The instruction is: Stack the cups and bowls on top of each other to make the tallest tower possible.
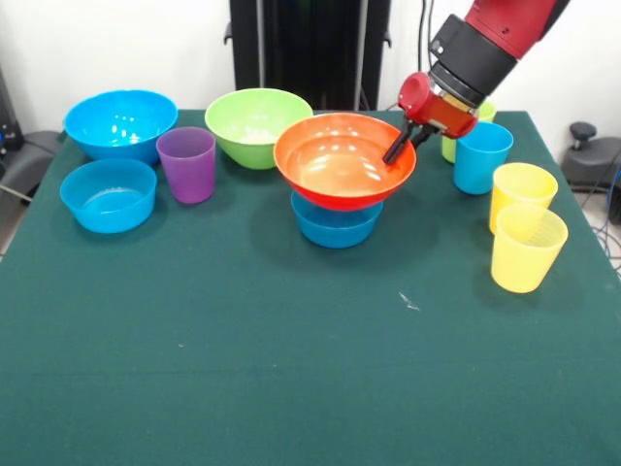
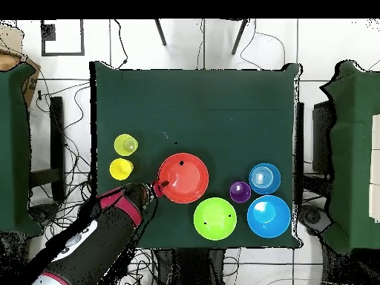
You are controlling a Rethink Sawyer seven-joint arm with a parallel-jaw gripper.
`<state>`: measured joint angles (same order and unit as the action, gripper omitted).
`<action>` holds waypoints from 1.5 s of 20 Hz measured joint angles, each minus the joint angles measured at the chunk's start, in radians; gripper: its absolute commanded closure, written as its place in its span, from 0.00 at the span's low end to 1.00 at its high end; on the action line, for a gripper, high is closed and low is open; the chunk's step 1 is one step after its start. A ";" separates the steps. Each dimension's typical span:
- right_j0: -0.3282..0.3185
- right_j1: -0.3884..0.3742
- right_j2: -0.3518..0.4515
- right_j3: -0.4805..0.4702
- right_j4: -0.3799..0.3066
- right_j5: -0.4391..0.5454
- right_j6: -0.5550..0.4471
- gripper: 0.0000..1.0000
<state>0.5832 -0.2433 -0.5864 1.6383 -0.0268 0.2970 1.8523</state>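
- Nearest in the front view stand the two yellow cups point(image 1: 525, 240), upright and touching, one just behind the other, at the right of the green table point(image 1: 291, 369).
- Further back in the middle, the orange bowl point(image 1: 342, 160) sits tilted on a small blue bowl point(image 1: 335, 222); these two are the whole tower so far.
- The gripper point(image 1: 400, 148) reaches down over the orange bowl's right rim, its dark fingers clamped on that rim; one finger lies inside the bowl.
- At the left, a second small blue bowl point(image 1: 108, 194) stands alone; the purple cup point(image 1: 187, 164) is upright just beside it, apart from the stack.
- Right of the gripper stands the blue cup point(image 1: 481, 157); the lime green cup point(image 1: 450, 146) is mostly hidden behind it and the arm.
- Farthest back are the lime green bowl point(image 1: 254, 124) and, at the left corner, the large blue bowl point(image 1: 120, 123).
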 measured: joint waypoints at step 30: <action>-0.004 0.023 0.000 0.000 0.005 0.000 0.000 1.00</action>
<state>0.5797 -0.2206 -0.5865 1.6383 -0.0223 0.2970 1.8523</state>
